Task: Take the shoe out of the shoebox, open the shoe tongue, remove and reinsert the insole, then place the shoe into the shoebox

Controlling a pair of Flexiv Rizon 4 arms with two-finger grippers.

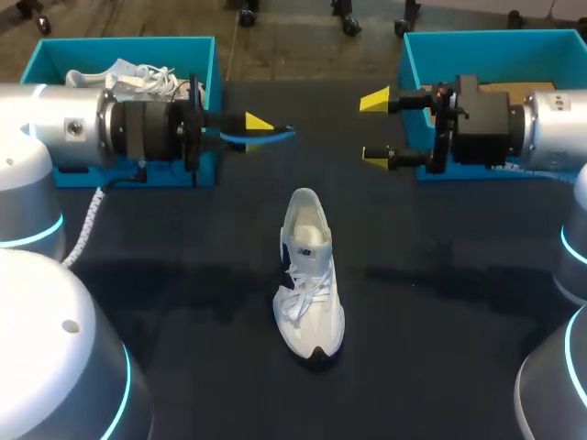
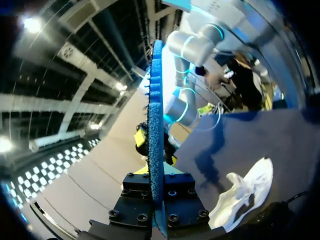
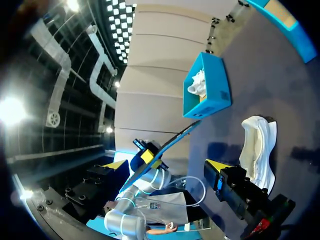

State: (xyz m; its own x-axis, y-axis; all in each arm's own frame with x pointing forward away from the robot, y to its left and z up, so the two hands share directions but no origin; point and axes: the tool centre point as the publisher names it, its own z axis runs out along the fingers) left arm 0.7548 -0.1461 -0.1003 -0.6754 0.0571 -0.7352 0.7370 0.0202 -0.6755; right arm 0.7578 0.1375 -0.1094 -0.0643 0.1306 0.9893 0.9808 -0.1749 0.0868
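Left gripper [image 1: 259, 123] is pinching the blue insole [image 1: 268, 139] by its middle above the table [image 1: 183, 302], beyond the shoe [image 1: 310, 275] lying mid-table; my right gripper [image 1: 376, 129] is hanging wide open. I'm judging the floppy insole may buckle on entry if nothing is steadying the shoe.

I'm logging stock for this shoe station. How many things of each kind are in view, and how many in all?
Blue shoeboxes: 2
White shoes: 2
Blue insole: 1
Total: 5
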